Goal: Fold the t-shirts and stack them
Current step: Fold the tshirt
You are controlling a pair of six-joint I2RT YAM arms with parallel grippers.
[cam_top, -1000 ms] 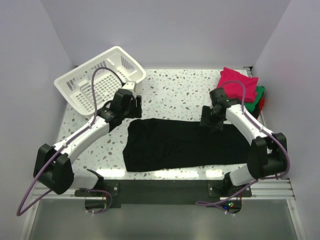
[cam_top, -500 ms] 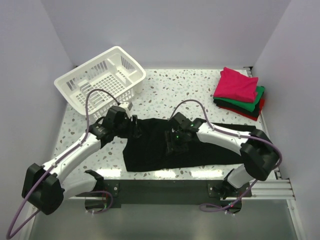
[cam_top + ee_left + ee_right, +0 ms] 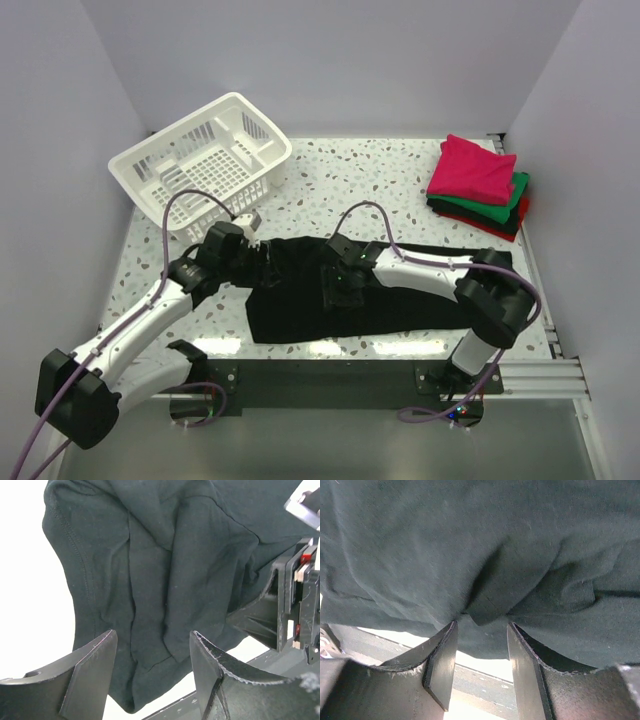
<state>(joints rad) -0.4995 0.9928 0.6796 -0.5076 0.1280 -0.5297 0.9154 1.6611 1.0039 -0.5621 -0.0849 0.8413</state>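
A white slatted basket [image 3: 205, 160] sits tilted at about 10 o'clock on the speckled table [image 3: 340, 180]. Just below it, the left arm reaches in from 7 o'clock. The left hand [image 3: 152, 642] hangs over the 9 o'clock edge of the large black t-shirt [image 3: 400, 305]. Its fingers stand well apart and hold nothing. Its wrist view shows the shirt's rumpled edge and a stitched seam lying beyond the gap.

The black t-shirt lies spread across the middle of the table, towards 6 o'clock, its long side running from 9 to 3 o'clock. The right arm crosses over it from 5 o'clock, so that the right hand [image 3: 481, 625] is low over the shirt's left half, near the left hand. Its fingers stand roughly half apart, with a small raised pucker of cloth between their tips. I cannot tell whether they press on it.

At 2 o'clock, just beyond the spread shirt, lies a stack of folded t-shirts [image 3: 478, 172]. Magenta-pink is on top, green under it, and black and red edges show below.
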